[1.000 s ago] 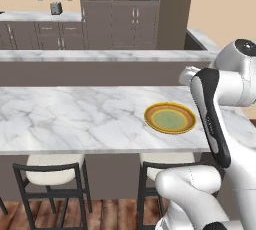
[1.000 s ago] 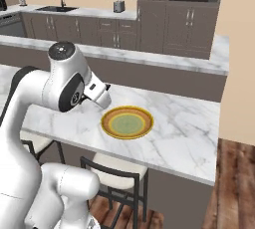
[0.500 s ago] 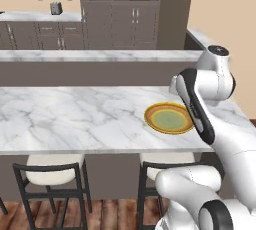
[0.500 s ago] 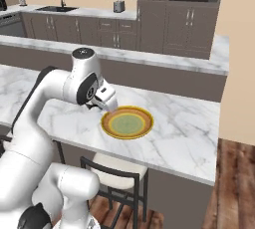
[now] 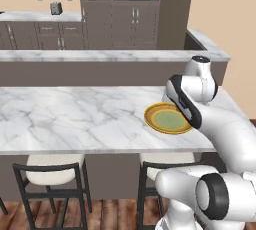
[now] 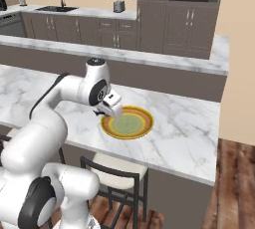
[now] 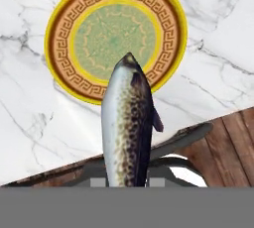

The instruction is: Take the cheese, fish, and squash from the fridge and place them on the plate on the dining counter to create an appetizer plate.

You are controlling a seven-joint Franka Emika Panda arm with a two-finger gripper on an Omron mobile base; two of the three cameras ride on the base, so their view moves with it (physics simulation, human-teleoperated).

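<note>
The fish, silver-grey with a dark speckled back, hangs lengthwise up the middle of the hand view, its head overlapping the green centre of the plate; its tail end is cut off at the bottom of that view, so the grip itself cannot be seen directly. The tool holds the fish between its fingers, though from the right base view the fish is hidden by the white hand, and the fingers are too small to make out. The plate, yellow-orange at the rim with an olive-green centre and a patterned brown band, lies flat on the white marble-veined surface, with nothing on its visible part. In the left base view the arm's dark-jointed forearm covers the right edge of the plate, and the tool is behind the arm. A stool with a white seat stands under the surface edge; another stool's dark frame shows past the fish, above a wood floor.
</note>
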